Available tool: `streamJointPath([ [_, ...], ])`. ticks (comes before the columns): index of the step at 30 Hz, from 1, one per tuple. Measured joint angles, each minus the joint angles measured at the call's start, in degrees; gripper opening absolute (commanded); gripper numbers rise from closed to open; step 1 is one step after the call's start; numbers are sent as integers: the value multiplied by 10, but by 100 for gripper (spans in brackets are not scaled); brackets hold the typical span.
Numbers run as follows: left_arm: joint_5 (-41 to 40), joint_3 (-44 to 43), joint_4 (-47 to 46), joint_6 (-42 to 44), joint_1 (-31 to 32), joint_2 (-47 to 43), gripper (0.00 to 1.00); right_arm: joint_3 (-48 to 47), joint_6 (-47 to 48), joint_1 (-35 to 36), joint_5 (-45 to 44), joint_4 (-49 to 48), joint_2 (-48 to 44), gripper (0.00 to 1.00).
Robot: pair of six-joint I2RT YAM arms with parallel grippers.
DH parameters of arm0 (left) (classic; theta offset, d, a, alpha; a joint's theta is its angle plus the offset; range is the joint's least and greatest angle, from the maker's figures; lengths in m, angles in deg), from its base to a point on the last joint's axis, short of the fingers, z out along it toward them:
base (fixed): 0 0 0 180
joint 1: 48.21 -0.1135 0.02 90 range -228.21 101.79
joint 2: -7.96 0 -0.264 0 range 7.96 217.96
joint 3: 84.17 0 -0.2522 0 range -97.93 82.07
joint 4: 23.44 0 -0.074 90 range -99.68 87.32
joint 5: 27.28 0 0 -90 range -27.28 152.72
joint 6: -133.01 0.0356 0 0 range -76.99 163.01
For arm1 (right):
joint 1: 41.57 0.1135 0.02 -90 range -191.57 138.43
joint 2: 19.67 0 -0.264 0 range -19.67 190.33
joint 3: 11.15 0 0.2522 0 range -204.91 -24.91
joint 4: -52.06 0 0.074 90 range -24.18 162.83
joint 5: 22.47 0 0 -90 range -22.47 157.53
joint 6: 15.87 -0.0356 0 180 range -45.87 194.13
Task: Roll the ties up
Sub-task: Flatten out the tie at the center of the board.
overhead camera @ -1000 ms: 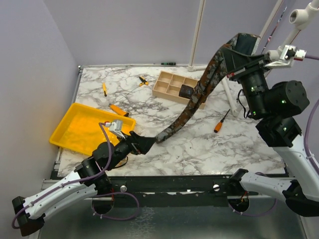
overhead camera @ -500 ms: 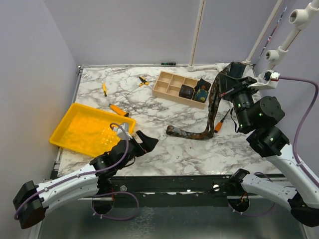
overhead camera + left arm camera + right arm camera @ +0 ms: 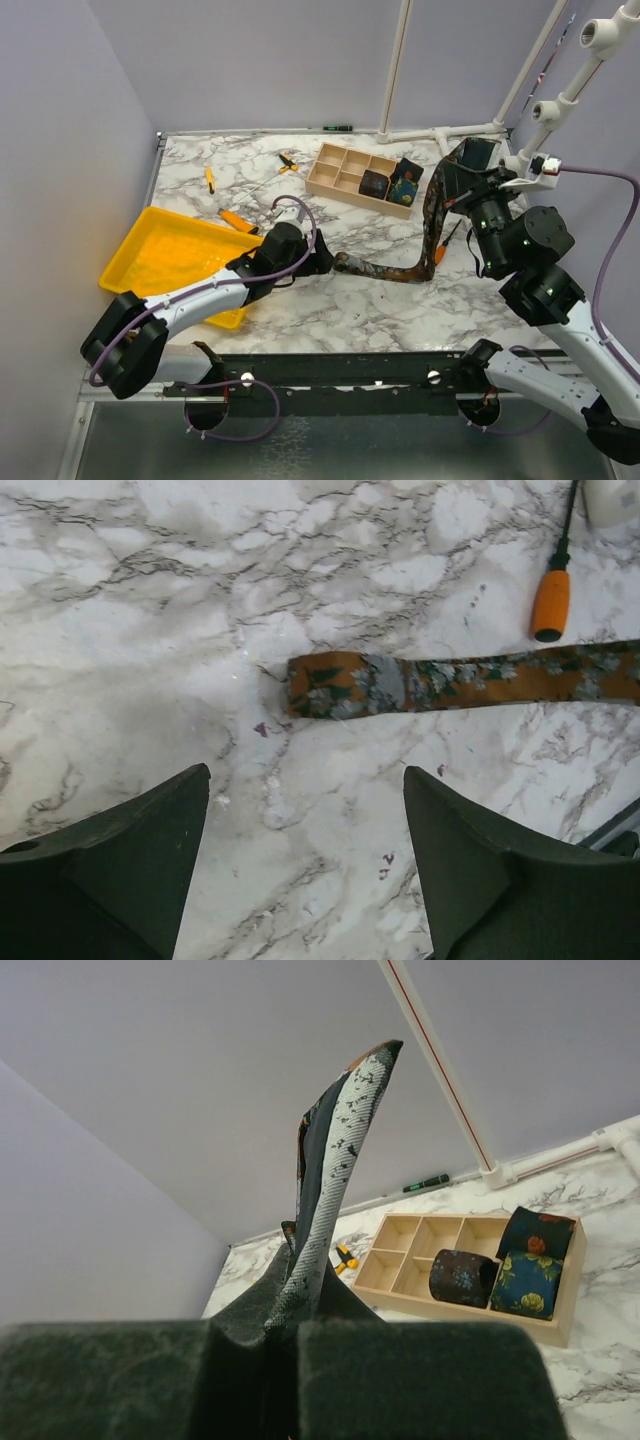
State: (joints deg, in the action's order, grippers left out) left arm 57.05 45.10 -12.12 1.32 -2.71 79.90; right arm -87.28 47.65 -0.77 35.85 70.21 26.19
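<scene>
nearing the tie, left tool farther forward

The left arm stretches from its base at the near edge forward and to the right, its forearm low and nearly level. The left gripper points right, held low, its jaws spread wide with nothing between them. In the wrist view its two dark fingers fill the bottom corners. The right arm stands folded, its upper joints stacked high on the right side. Its wrist is raised, and the right gripper faces left, well above the left one. Its jaws are pressed together on the tie.
</scene>
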Motion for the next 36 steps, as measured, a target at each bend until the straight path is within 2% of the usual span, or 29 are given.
streamJointPath([
  [4,68,-21,3,27,-62,49,79,3,6,0,5,7,-9,0],
  [8,125,-51,5,46,-72,96,80,5,10,0,11,12,-16,0],
  [13,183,-101,-2,59,-72,150,70,10,11,0,14,15,-20,0],
  [15,193,-110,-5,63,-72,165,66,14,11,0,15,16,-23,0],
  [21,198,-118,0,81,-72,212,63,25,11,0,16,22,-30,0],
  [27,197,-130,11,93,-72,246,49,26,11,0,16,22,-38,0],
  [28,196,-134,12,95,-72,252,50,28,11,0,16,22,-40,0],
  [31,193,-144,13,96,-72,260,68,33,10,0,16,24,-45,0],
  [33,193,-148,14,97,-72,261,76,35,10,0,16,27,-48,0],
  [36,193,-150,13,97,-72,258,81,38,10,0,16,33,-52,0],
])
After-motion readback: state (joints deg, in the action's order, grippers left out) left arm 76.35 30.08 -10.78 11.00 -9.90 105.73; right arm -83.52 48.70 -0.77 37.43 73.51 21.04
